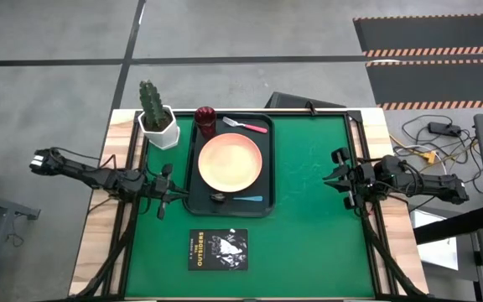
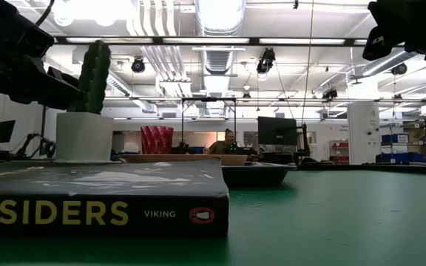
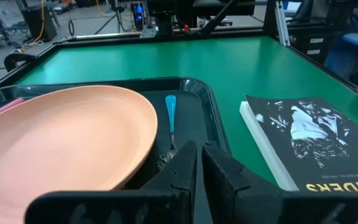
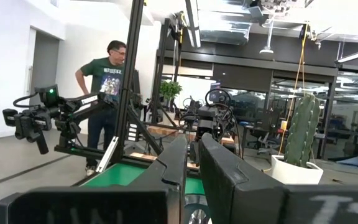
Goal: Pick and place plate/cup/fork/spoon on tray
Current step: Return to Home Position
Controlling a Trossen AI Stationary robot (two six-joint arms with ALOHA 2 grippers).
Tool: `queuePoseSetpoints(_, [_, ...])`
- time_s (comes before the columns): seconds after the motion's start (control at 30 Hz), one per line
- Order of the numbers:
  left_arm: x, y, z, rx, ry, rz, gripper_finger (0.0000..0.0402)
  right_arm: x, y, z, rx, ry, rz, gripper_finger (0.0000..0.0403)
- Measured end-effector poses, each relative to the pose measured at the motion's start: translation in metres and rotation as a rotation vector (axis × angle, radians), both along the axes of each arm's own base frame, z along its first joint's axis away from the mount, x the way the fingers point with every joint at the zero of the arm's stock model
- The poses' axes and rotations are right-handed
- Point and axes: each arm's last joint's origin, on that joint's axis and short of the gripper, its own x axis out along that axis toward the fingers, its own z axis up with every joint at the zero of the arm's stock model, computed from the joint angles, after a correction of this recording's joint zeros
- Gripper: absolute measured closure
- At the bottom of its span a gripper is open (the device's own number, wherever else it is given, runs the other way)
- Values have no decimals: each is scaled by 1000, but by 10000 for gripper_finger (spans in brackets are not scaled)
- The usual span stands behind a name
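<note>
My left gripper (image 1: 163,200) sits just off the tray's (image 1: 193,200) left rim, near the corner closest to the book; in its wrist view the two fingers (image 3: 185,163) stand almost together with only a thin slit between them and nothing in it, so I read it as closed and empty, touching neither tray nor cutlery. My right gripper (image 1: 340,178) waits well away from the tray, out by the right edge of the green mat (image 1: 309,210), and its own view shows the fingers (image 4: 178,163) likewise nearly shut on nothing. Working outward from the left gripper, the spoon (image 1: 240,199) lies inside the tray along the rim nearest the book, its teal handle pointing away from my left arm and its dark bowl just beside the plate's edge. The peach plate (image 1: 232,161) fills the middle of the tray. The fork (image 1: 246,125) rests inside the tray's far rim, pink handle toward the right, and the maroon cup (image 1: 205,119) stands in the tray's far left corner, beside the white pot with the cactus (image 1: 156,117), which is off the tray. The black paperback (image 1: 217,249) lies on the mat just below the tray. As I judge it, all four pieces are placed and nothing is left to carry; only parking the arms remains.
</note>
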Motion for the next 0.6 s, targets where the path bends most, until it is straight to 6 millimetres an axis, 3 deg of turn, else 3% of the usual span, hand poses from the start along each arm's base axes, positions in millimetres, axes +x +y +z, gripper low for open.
queuePoseSetpoints(0.6, [0, 0, -1, 1, 5, 0, 394, 0, 0, 0, 0, 0, 0, 371])
